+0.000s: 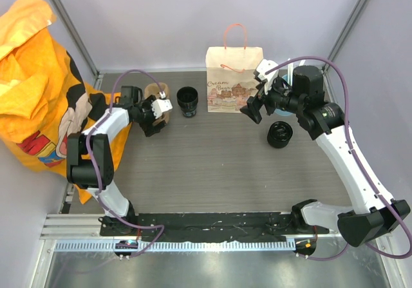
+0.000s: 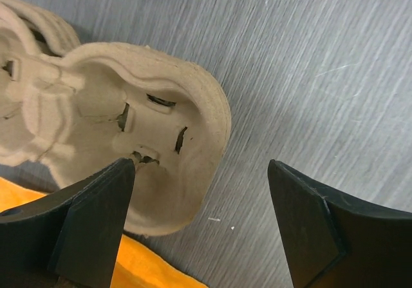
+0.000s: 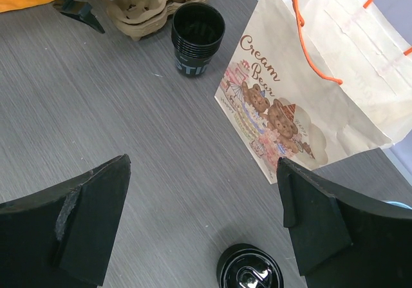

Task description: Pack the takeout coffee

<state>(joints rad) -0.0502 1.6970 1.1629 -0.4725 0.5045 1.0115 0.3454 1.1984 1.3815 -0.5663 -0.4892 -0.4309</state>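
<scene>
The takeout coffee (image 1: 280, 134) stands lidded on the table, between four and five o'clock of the paper bag (image 1: 233, 78), not yet packed. The right gripper (image 3: 203, 165) hovers between them, fingers spread. An off-centre close could tip the cup, and a wide swing could topple the light bag. The left wrist view shows the left gripper (image 2: 201, 165), fingers spread, over the pulp cup carrier (image 2: 129, 140).

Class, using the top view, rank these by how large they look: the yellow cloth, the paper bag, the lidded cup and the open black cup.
1. Yellow cloth
2. Paper bag
3. Lidded cup and open black cup: these look about alike, so I leave them unranked.
</scene>
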